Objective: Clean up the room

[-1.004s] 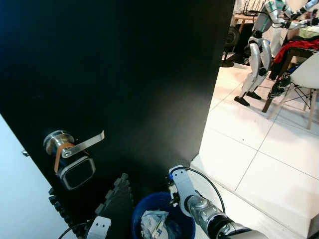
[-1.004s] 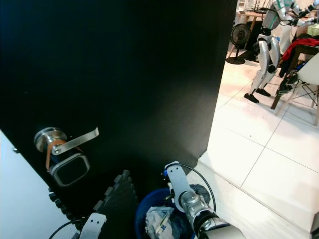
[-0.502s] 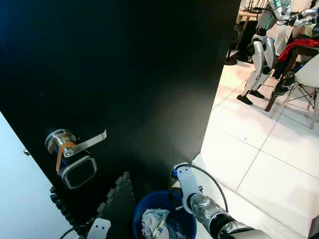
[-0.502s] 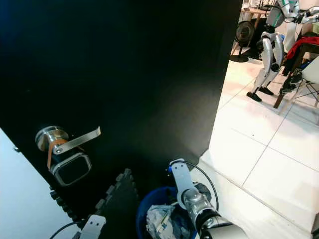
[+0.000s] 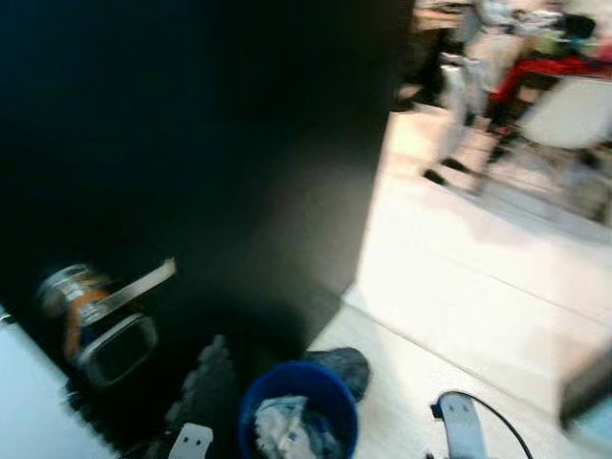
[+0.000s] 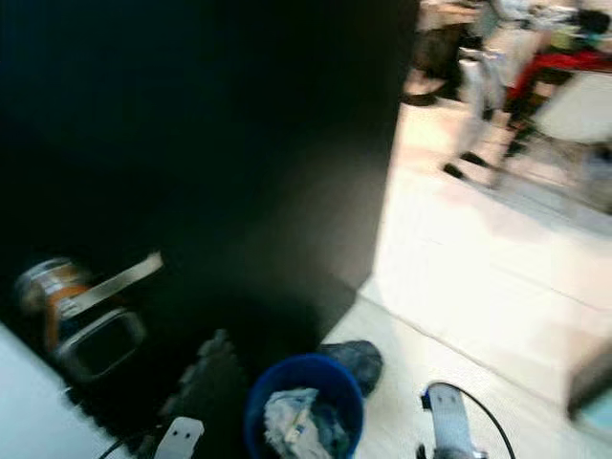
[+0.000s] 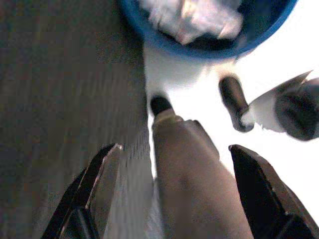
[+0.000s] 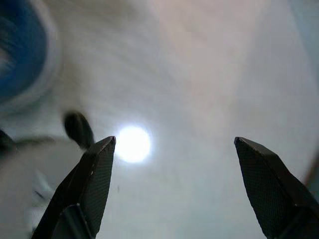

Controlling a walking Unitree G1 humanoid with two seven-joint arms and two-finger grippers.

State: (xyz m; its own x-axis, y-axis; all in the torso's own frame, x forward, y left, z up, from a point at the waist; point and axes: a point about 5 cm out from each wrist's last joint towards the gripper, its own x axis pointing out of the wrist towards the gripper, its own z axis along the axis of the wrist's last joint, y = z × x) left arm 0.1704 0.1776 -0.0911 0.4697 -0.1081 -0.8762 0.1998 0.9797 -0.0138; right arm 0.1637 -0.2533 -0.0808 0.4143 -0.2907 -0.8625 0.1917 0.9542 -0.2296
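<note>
White floor tiles [image 5: 497, 277] and the black door [image 5: 191, 124] are now blurred, because the camera has turned. At lower centre the blue bin [image 5: 298, 413] holds crumpled trash [image 5: 282, 430]. Both the left gripper [image 7: 174, 194] and the right gripper [image 8: 189, 194] are spread wide, empty. Far figures at upper right are unclear.

the left gripper [image 7: 172, 194] hung with fingers spread above the robot's leg [image 7: 192, 174], a blue bin [image 7: 209, 30] of rubbish beyond.
</note>
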